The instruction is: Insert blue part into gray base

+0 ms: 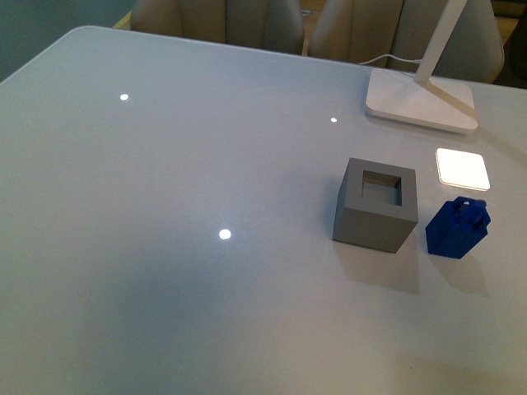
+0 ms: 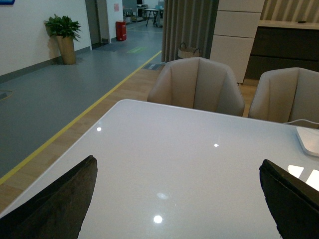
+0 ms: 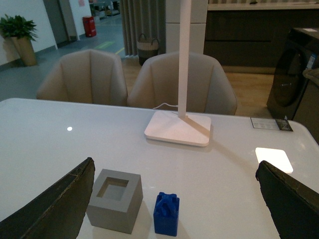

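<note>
The gray base is a matte cube with an empty square recess on top; it stands on the white table right of centre. The blue part stands upright just to its right, a small gap apart, its looped knob on top. Neither arm shows in the front view. In the right wrist view the gray base and the blue part lie between and ahead of my open right gripper; nothing is held. My left gripper is open over bare table; neither object shows there.
A white lamp foot with a slanted stem stands at the back right, its cord trailing behind. A bright light patch lies on the table behind the blue part. Beige chairs line the far edge of the table.
</note>
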